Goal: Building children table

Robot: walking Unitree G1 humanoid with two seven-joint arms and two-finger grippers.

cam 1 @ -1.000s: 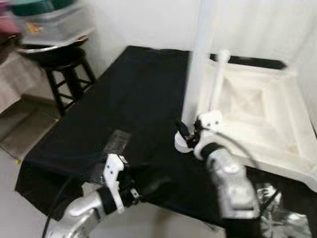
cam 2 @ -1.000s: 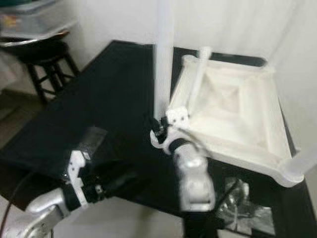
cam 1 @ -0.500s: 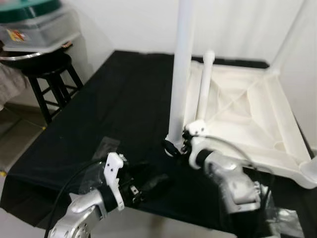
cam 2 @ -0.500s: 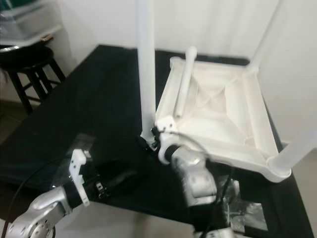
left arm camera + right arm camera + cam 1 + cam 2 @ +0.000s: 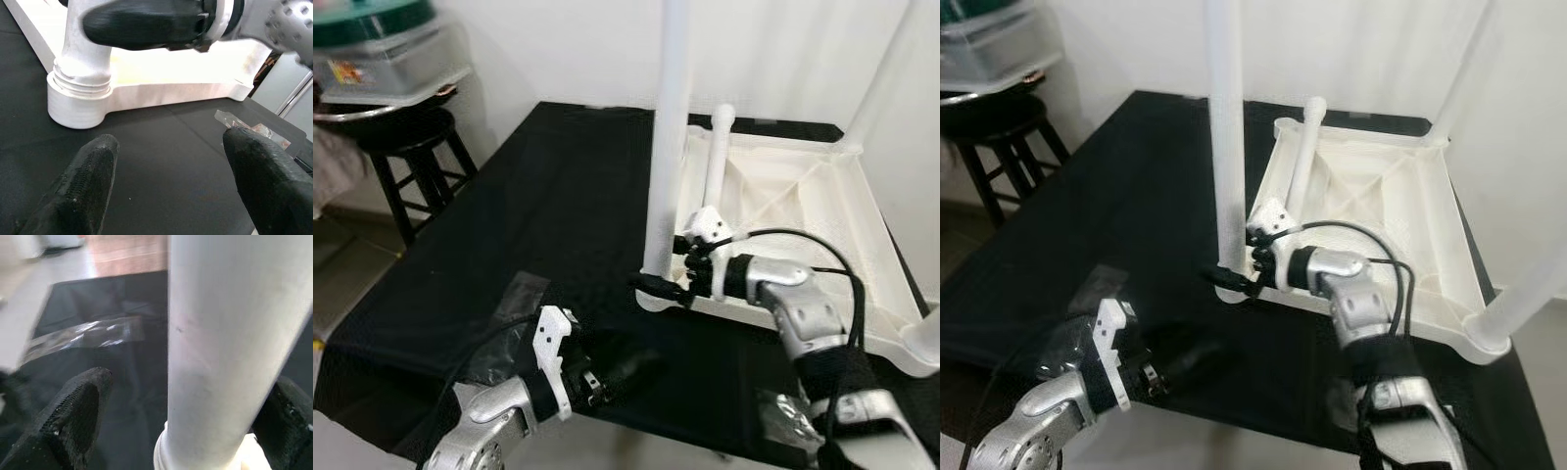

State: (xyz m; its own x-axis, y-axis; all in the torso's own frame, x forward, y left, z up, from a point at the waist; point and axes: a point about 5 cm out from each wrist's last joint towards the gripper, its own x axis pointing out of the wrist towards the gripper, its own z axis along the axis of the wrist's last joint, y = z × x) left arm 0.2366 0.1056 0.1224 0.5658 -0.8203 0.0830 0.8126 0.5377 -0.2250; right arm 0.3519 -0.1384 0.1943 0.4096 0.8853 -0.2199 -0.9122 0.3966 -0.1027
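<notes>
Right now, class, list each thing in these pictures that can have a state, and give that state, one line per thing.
Tabletop: upside down on the black cloth.
Near leg: upright, seated in its corner socket.
Loose leg: lying tilted inside the tabletop.
Far leg: standing in its corner.
Right gripper: open, fingers either side of the near leg's base.
Left gripper: open, empty.

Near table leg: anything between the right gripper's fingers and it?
Nothing visible. The right gripper sits at the base of the upright leg where it enters the corner socket, with an open finger on each side of the leg and no object between.
</notes>
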